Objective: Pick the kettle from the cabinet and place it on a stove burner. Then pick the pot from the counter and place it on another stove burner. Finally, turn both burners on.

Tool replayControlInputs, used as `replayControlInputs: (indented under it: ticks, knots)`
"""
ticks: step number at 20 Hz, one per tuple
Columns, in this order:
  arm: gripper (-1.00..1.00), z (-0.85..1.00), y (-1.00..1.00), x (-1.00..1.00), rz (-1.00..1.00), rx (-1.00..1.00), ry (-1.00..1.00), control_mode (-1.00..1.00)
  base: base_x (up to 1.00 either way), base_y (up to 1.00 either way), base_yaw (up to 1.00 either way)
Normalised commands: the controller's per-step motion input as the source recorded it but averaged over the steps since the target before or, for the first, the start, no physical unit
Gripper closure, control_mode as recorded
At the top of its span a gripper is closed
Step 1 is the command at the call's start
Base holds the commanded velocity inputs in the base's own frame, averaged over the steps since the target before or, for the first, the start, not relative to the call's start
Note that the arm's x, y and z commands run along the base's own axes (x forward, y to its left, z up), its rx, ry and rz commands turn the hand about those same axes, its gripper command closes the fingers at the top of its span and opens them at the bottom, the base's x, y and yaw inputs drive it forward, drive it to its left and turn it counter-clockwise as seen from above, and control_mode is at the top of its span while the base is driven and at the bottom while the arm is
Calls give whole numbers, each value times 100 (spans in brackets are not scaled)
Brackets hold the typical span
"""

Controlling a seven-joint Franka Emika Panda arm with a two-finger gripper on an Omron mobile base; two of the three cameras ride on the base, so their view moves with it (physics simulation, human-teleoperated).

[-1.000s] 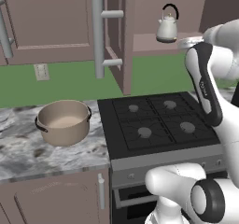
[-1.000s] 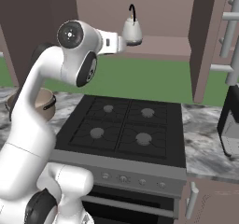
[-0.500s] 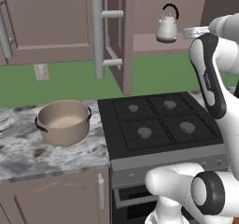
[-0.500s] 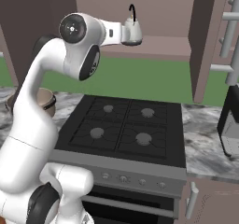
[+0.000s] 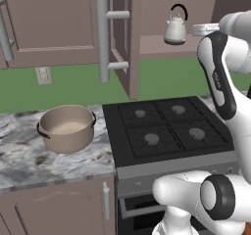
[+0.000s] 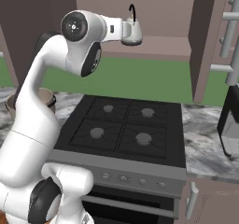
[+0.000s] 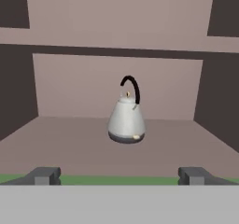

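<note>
The small silvery kettle (image 7: pixel 126 120) with a black arched handle stands upright on the bare shelf of the open wall cabinet (image 7: pixel 70 143). It sits straight ahead of my gripper (image 7: pixel 120 175), still some way off. The jaws are open wide, with nothing between them. From the base cameras the kettle (image 5: pixel 175 28) (image 6: pixel 132 31) sits level with my raised hand. The tan pot (image 5: pixel 67 129) rests on the marbled counter (image 5: pixel 29 163), left of the black cooktop (image 5: pixel 166 126). The front-left burner (image 5: pixel 151 138) and back-left burner (image 5: pixel 140 113) are bare.
An open cabinet door with a long grey bar handle (image 5: pixel 103 38) hangs left of the kettle's shelf. Another open door with bar handles (image 6: pixel 228 36) stands to the right. A dark appliance (image 6: pixel 231 120) sits on the counter right of the stove.
My arm has lifted, and the hand has risen toward the cabinet shelf to the kettle's level. The jaws stayed open. Kettle and pot have not moved.
</note>
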Motion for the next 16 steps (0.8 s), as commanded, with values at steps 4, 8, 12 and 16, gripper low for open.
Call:
replayControlInputs:
  ticks: [4, 8, 12, 16]
  knots:
    - [-100, 0, 0, 0, 0, 0, 0, -100, 0, 0, 0]
    - [-100, 0, 0, 0, 0, 0, -4, -100, 0, 0, 0]
    - [-100, 0, 0, 0, 0, 1, -13, -100, 0, 0, 0]
    - [-100, 0, 0, 0, 0, 1, -12, -100, 0, 0, 0]
